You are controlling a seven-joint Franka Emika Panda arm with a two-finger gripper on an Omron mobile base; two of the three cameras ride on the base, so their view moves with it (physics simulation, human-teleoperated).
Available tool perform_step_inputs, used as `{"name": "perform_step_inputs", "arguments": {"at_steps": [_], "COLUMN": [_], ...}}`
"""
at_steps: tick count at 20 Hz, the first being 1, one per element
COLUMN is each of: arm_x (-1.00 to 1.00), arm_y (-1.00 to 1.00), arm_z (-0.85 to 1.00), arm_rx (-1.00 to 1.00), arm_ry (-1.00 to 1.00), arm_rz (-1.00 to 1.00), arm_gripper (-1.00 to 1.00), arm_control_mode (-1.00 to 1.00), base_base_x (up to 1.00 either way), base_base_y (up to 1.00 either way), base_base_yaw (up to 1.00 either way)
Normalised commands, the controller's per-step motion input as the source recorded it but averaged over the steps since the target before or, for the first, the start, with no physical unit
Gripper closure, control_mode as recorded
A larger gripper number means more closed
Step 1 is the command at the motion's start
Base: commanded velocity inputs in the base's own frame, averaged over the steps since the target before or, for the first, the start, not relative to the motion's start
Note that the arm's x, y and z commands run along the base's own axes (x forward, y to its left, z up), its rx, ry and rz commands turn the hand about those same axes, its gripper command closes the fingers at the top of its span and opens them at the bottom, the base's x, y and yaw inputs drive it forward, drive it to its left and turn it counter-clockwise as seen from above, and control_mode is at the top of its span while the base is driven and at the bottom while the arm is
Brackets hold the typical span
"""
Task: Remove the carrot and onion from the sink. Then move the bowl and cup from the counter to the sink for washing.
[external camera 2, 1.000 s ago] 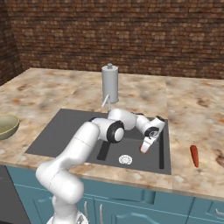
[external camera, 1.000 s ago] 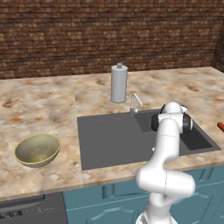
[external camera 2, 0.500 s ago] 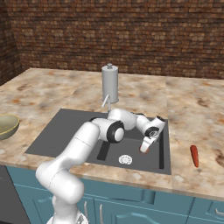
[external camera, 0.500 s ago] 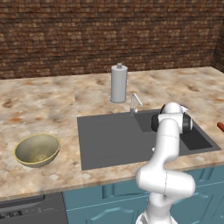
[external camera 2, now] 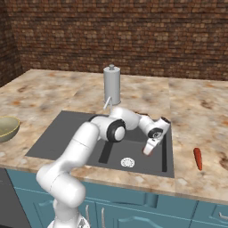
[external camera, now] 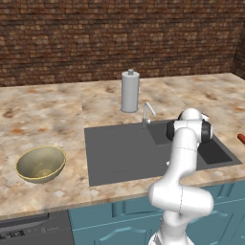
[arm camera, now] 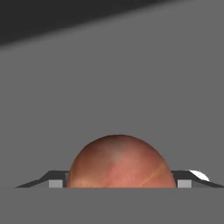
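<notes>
My gripper [external camera 2: 148, 149] reaches down into the deep basin of the dark grey sink [external camera 2: 67, 133]. In the hand view the reddish-brown onion [arm camera: 118, 164] sits between the two fingertips [arm camera: 56, 182], which press on its sides, so the gripper is shut on it. The onion [external camera 2: 146, 153] shows as a red spot at the gripper's tip. The orange-red carrot [external camera 2: 197, 158] lies on the counter [external camera 2: 196, 107] right of the sink. The olive-yellow bowl [external camera: 40, 163] stands on the counter left of the sink. A tall grey lidded cylinder [external camera: 129, 91], possibly the cup, stands behind the sink.
The white round drain [external camera 2: 127, 162] lies on the basin floor just left of the gripper. A small silver faucet [external camera: 148, 112] rises at the sink's back edge. A brick wall [external camera: 119, 38] closes the counter at the back. Teal cabinets [external camera: 119, 210] run below.
The jaws have narrowed onto the onion. The arm has stayed almost where it was.
</notes>
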Motion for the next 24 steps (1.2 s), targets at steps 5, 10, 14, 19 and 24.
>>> {"name": "perform_step_inputs", "arguments": {"at_steps": [5,10,14,19,24], "arm_x": [-0.24,-0.24,-0.22,-0.13,-0.06], "arm_y": [0.1,0.09,0.1,0.09,0.07], "arm_z": [0.44,0.41,0.45,0.49,0.52], "arm_rx": [-0.01,-0.07,-0.1,-0.07,-0.02], "arm_ry": [-0.1,-0.19,-0.2,-0.11,0.0], "arm_rz": [0.15,0.18,0.19,0.22,0.24], "arm_gripper": [1.0,1.0,1.0,1.0,1.0], "arm_control_mode": [-1.0,-1.0,-1.0,-1.0,-1.0], "base_base_x": [0.0,0.0,0.0,0.0,0.0], "base_base_y": [0.0,0.0,0.0,0.0,0.0], "base_base_yaw": [0.0,0.0,0.0,0.0,0.0]}}
